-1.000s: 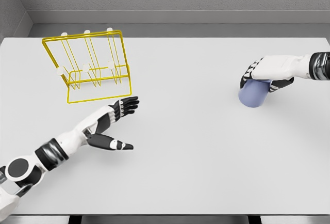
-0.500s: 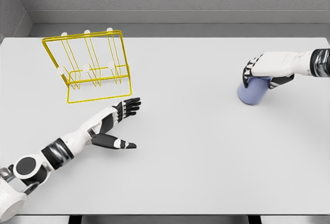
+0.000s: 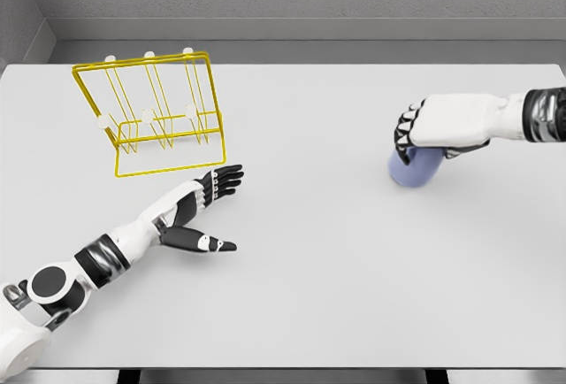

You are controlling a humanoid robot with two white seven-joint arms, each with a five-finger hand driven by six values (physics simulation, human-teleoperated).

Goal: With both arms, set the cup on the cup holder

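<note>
A pale blue cup (image 3: 414, 168) hangs at the right side of the white table (image 3: 318, 260), tilted, with my right hand (image 3: 424, 132) shut on its upper part from above. The yellow wire cup holder (image 3: 155, 114) with white-tipped pegs stands at the far left of the table. My left hand (image 3: 215, 200) lies open just below the holder's front right corner, fingers stretched toward the middle, thumb apart, holding nothing.
A grey wall runs behind the table's far edge. The broad stretch of tabletop between the two hands holds no other objects.
My right hand has carried the cup leftward, toward the table's middle. The left hand has crept slightly to the right and stayed open.
</note>
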